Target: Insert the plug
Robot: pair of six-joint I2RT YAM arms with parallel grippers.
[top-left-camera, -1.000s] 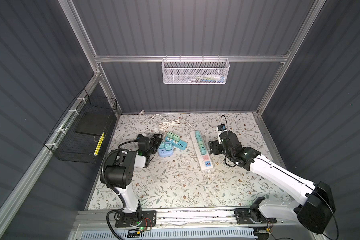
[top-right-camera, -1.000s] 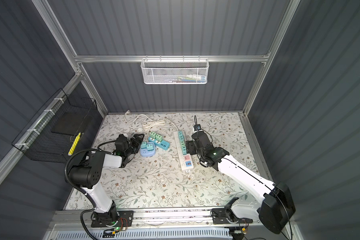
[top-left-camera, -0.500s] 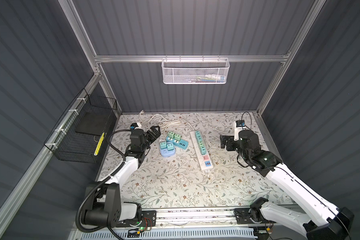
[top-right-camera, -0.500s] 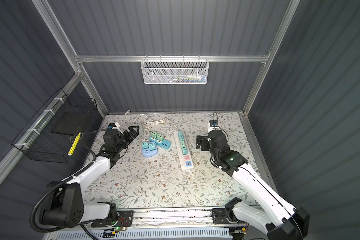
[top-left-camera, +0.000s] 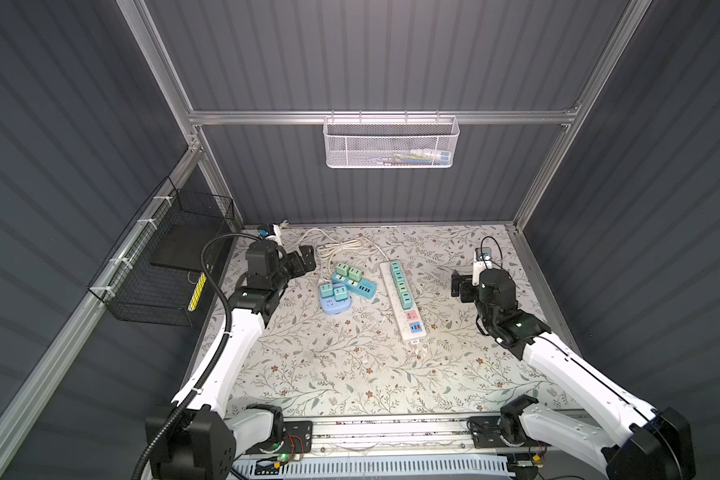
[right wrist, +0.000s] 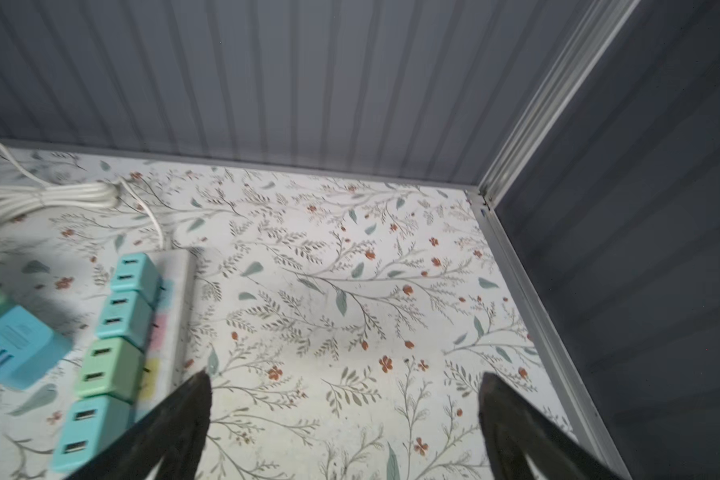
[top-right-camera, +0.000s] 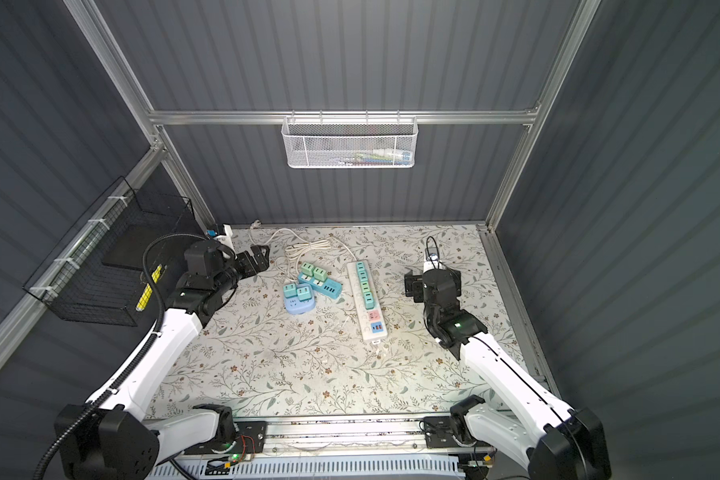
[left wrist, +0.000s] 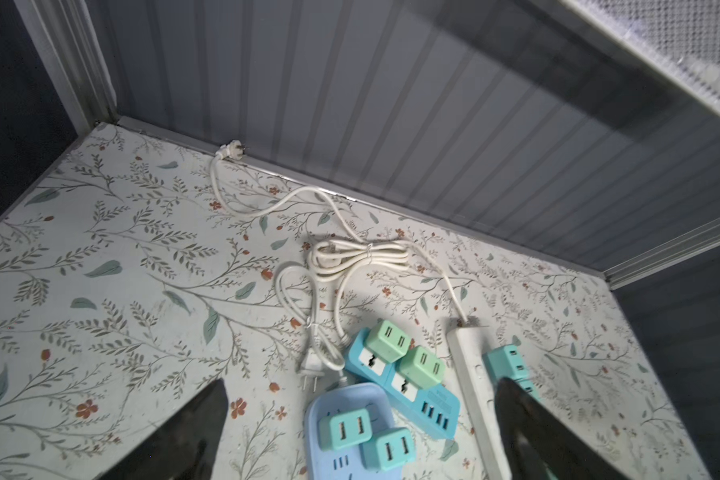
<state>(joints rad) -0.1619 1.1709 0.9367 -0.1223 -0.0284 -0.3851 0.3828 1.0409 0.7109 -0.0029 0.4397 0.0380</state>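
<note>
Flowery table point(top-left-camera: 350, 374) holds a white power strip point(top-left-camera: 410, 316) with plugs point(top-left-camera: 400, 286) in it; left gripper point(left wrist: 360, 381) and right gripper point(right wrist: 344, 374) both gape wide, holding nothing.

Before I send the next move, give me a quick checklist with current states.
1. Left end effector open and empty: ok.
2. Right end effector open and empty: ok.
3. Loose plug lying unobstructed on the table, beside the blue strip: ok.
4. Free socket on the white power strip: cannot tell; adapters fill most of it.
5. Plug's cord free of the tied bundle: cannot tell.
</note>
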